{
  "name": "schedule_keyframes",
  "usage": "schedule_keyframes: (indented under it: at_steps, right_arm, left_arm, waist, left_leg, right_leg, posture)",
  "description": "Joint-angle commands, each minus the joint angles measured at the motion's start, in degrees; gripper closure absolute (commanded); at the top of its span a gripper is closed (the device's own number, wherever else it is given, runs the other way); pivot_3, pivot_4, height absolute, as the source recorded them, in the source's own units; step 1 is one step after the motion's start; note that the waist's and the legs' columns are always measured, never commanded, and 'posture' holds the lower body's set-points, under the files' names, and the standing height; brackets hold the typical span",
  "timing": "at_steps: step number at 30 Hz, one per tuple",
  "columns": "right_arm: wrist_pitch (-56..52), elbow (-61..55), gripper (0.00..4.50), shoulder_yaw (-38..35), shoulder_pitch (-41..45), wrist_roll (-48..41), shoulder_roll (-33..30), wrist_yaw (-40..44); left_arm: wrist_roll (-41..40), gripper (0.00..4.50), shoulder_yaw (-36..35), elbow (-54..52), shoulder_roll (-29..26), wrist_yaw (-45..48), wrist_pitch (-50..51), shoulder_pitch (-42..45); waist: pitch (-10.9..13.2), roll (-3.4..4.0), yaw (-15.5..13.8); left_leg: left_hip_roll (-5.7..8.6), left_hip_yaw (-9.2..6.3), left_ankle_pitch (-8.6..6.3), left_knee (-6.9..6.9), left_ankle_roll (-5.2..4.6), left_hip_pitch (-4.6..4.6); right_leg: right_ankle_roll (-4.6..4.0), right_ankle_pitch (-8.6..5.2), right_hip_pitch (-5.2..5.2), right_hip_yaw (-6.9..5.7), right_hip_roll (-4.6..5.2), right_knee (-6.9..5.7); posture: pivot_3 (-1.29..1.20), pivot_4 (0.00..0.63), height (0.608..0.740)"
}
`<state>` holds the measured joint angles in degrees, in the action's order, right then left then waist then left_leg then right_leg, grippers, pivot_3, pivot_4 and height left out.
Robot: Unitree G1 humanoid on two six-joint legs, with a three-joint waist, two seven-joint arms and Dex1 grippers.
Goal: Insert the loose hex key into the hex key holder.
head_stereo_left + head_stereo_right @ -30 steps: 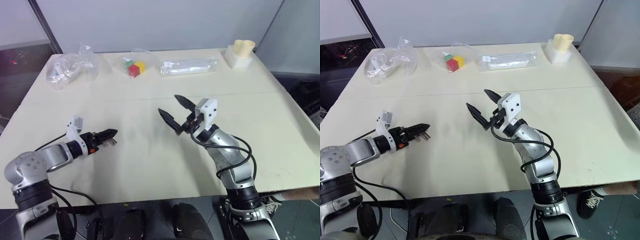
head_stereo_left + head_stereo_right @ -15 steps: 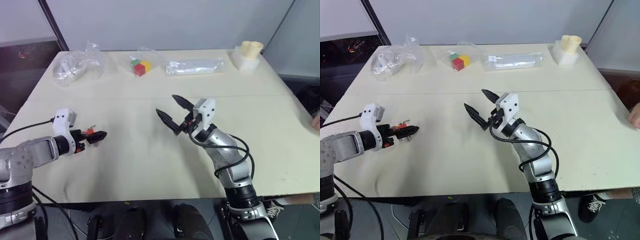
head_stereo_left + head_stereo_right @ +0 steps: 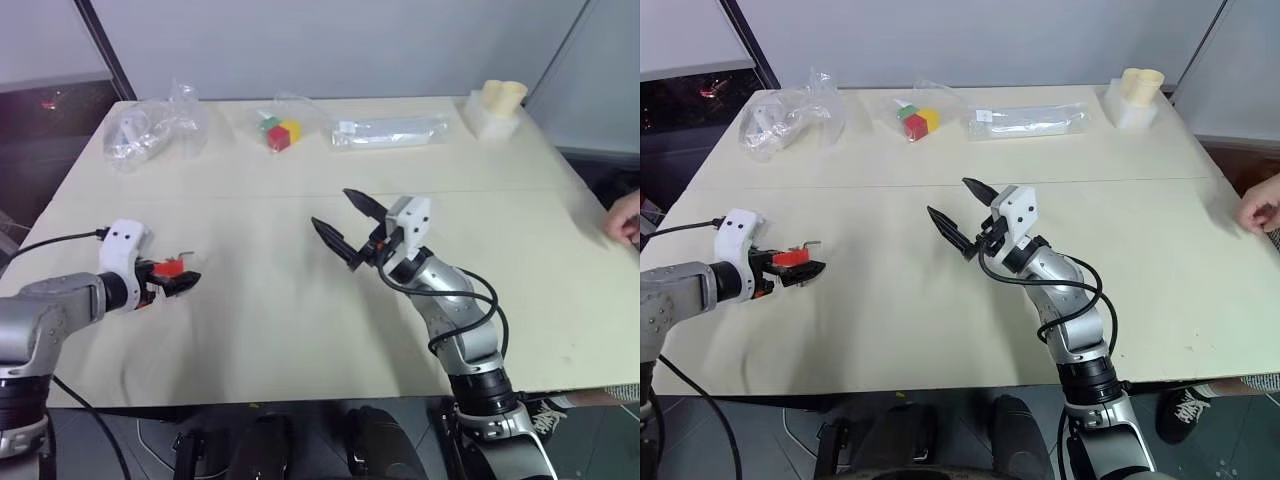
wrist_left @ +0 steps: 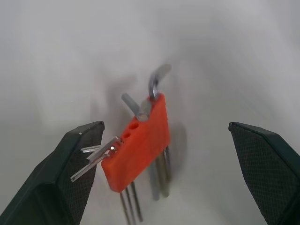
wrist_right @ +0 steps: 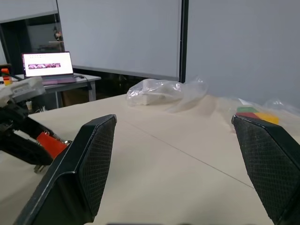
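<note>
My two head views look forward and down from above over the whole counter [image 3: 300,340], both taking in the same scene from slightly offset positions, with the left pincer [image 3: 183,283] and right pincer [image 3: 345,225] in each. My left wrist view looks steeply down at the counter from close range between its own fingers, on the hex key holder [image 4: 138,143]. My right wrist view looks nearly level across the counter, sharing the holder, the plastic bag [image 5: 164,91] and the toy cubes [image 5: 255,114] with the head views.
</note>
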<state>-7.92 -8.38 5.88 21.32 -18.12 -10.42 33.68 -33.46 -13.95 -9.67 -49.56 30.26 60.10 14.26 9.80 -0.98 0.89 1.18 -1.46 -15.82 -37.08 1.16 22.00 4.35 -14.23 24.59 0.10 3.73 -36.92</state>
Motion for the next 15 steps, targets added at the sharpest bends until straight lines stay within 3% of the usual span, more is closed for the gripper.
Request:
schedule_keyframes:
  at_steps: [1,6,15]
  right_arm:
    - [0.8,-0.9,0.40,-0.2,1.3,0.0,-0.3,0.6]
    - [0.6,-0.6,0.40,-0.4,2.0,-0.3,-1.0,1.6]
    - [0.6,0.2,0.40,-0.6,3.1,-0.6,-1.5,2.6]
  left_arm:
    - [3.2,0.05,1.3,-1.5,-2.9,2.4,-4.9,1.9]
    - [7.1,0.05,4.1,-2.9,-5.4,4.2,-8.7,2.6]
    - [9.1,0.05,5.3,-5.8,-4.9,5.3,-9.2,4.1]
  waist:
    - [0.0,0.00,0.0]
    - [0.0,0.01,0.0]
    - [0.0,0.01,0.0]
  left_leg:
    - [0.00,-0.01,0.00,-0.01,0.00,0.04]
    - [0.00,-0.02,0.00,-0.02,0.00,0.12]
    - [0.00,-0.02,0.00,-0.02,-0.01,0.18]
  right_leg:
    - [0.00,0.00,0.02,-0.02,0.00,0.00]
    - [0.00,0.00,0.07,-0.04,0.01,0.03]
    - [0.01,0.01,0.10,-0.07,0.01,0.04]
  posture:
    - [0.00,0.150,0.740]
    - [0.00,0.150,0.740]
    - [0.00,0.150,0.740]
